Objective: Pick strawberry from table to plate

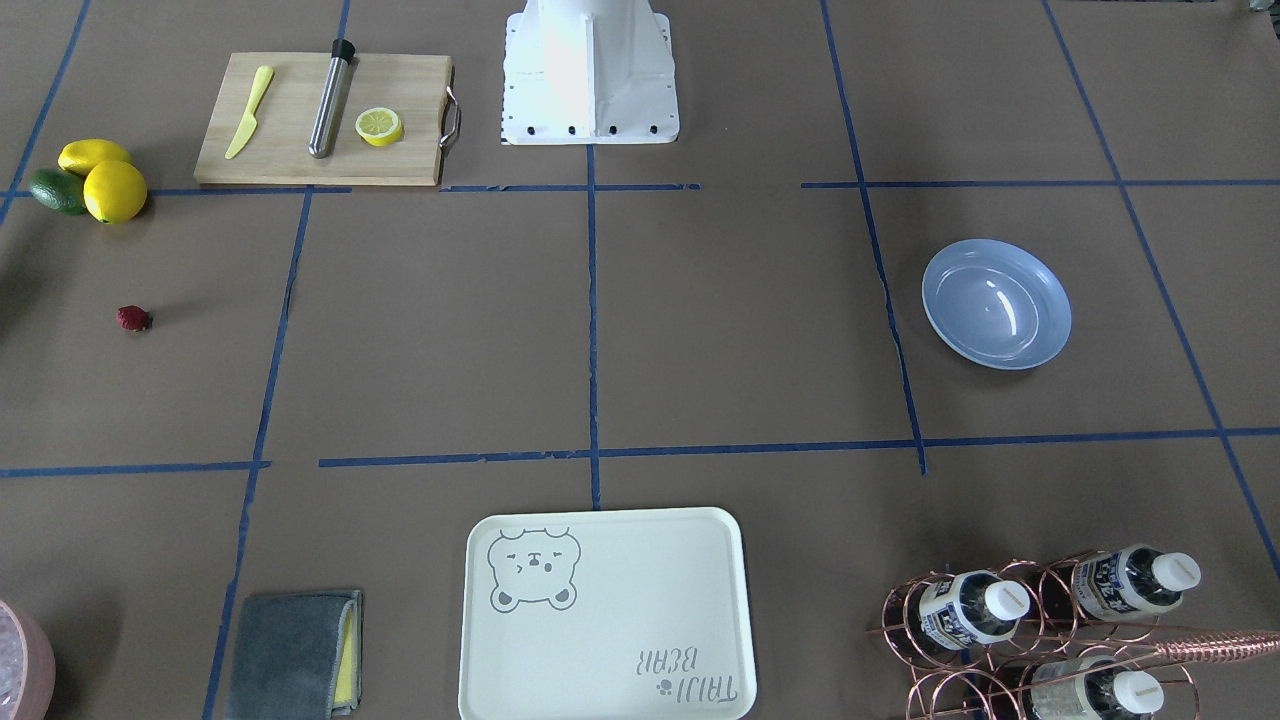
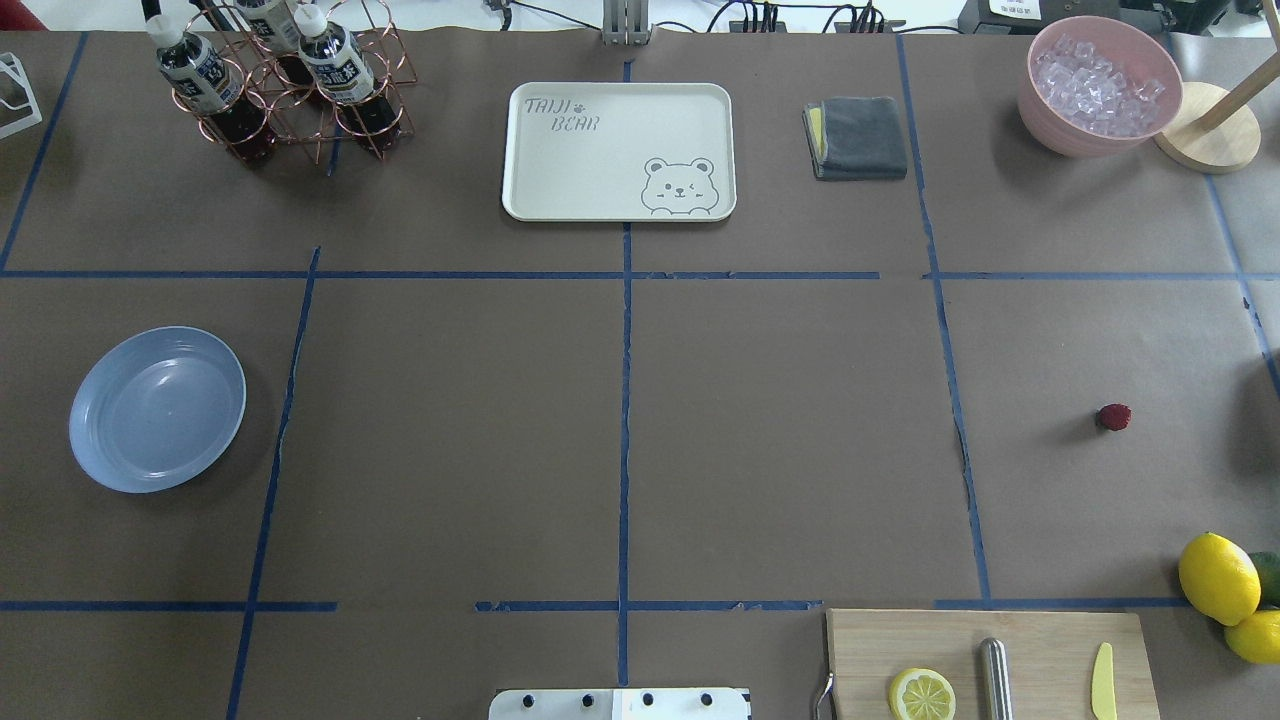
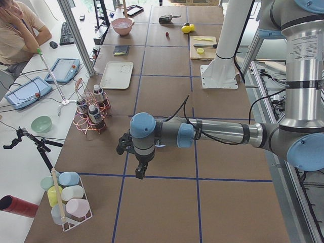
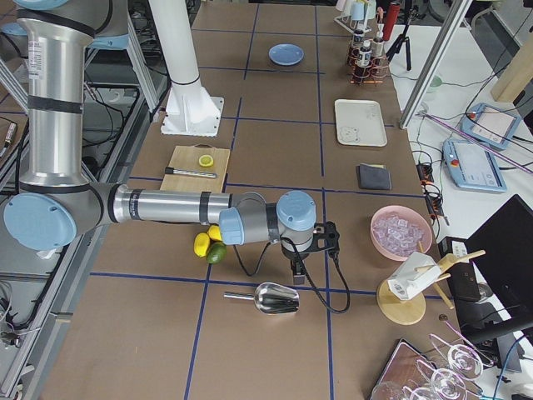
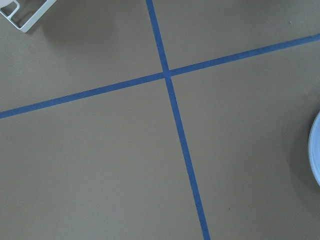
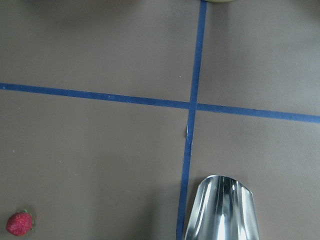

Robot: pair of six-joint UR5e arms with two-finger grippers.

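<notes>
The small dark-red strawberry (image 2: pixel 1113 417) (image 1: pixel 133 318) lies alone on the brown table (image 2: pixel 780 430) at the robot's right; the right wrist view shows the strawberry (image 6: pixel 20 223) in its bottom-left corner. The light-blue plate (image 2: pixel 157 408) (image 1: pixel 996 304) sits empty at the robot's left, and the plate's rim (image 5: pixel 316 150) cuts the left wrist view's right edge. My left gripper (image 3: pixel 137 174) and right gripper (image 4: pixel 298 273) show only in the side views, hanging over the table's two ends. I cannot tell whether either is open or shut.
A cutting board (image 2: pixel 985 660) carries a lemon half, a yellow knife and a metal tube. Lemons (image 2: pixel 1218 578) lie beside it. A bear tray (image 2: pixel 618 150), grey cloth (image 2: pixel 858 137), bottle rack (image 2: pixel 280 80) and ice bowl (image 2: pixel 1100 85) line the far edge. A metal scoop (image 6: pixel 222 210) lies near the right gripper.
</notes>
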